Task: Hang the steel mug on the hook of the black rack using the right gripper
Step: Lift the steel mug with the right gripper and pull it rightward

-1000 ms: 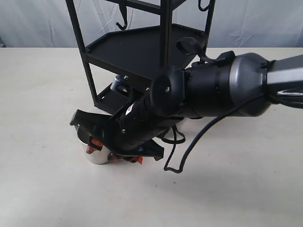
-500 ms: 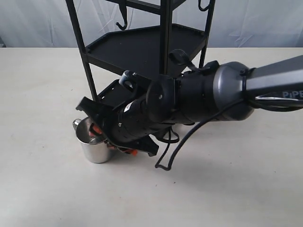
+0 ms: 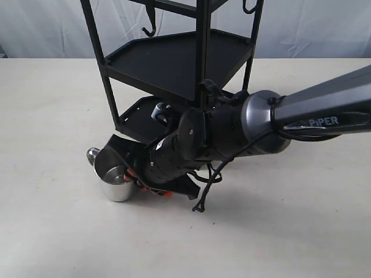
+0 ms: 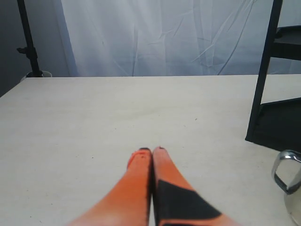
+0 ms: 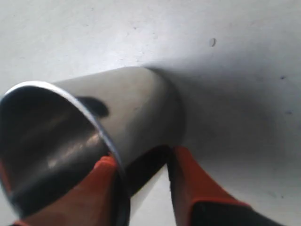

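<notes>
Mug (image 3: 117, 180): upright on table (image 3: 52, 231), beside rack (image 3: 174, 63) base. Right gripper (image 5: 141, 181): fingers straddle mug wall, narrow gap, not visibly clamped. Step: grasping. Next: clamp, lift towards hook (image 3: 250, 8). Left gripper (image 4: 151, 157): closed, empty.

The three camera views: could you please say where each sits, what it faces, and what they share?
Exterior view: off the arms, above the table, facing the black rack; the right arm shows.
Left wrist view: low, along the table; shut left tool.
Right wrist view: close over the steel mug, right tool straddling its wall.
Shared: the mug appears in all three.
</notes>
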`<move>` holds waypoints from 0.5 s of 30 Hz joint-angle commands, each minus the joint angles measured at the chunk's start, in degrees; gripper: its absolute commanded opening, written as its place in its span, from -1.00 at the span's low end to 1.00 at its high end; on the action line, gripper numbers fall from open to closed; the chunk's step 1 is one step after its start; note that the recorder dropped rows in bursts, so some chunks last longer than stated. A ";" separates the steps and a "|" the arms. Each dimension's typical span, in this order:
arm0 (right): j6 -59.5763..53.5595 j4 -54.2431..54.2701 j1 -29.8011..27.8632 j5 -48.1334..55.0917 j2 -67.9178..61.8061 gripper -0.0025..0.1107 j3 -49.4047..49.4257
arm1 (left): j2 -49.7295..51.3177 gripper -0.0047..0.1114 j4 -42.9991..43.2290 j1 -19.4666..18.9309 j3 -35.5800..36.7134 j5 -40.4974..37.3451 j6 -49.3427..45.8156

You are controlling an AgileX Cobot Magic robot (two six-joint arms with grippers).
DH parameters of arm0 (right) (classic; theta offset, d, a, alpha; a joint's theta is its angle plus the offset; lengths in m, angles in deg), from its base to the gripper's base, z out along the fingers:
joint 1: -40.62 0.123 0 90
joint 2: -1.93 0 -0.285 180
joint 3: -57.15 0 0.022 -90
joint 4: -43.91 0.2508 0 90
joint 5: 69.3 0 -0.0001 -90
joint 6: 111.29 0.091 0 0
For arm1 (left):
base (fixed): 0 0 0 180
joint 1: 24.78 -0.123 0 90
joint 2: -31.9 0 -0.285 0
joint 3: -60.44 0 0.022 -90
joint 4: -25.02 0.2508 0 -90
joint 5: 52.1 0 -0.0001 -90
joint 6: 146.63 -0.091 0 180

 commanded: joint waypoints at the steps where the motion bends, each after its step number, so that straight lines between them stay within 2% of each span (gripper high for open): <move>1: -1.29 -1.38 -0.43 1.54 -0.46 -0.64 -0.14 | 0.25 -0.92 0.00 0.30 -0.09 0.82 0.26; 4: -3.84 -2.65 -0.53 2.99 0.27 -0.96 -0.14 | 0.25 -0.92 0.00 0.30 -0.09 0.82 0.26; 9: -6.56 -9.96 -0.53 3.74 3.09 -0.97 -0.14 | 0.25 -0.92 0.00 0.30 -0.09 0.82 0.26; 15: -7.26 -21.64 -0.53 9.73 10.37 -0.97 0.00 | 0.25 -0.92 0.00 0.30 -0.09 0.82 0.26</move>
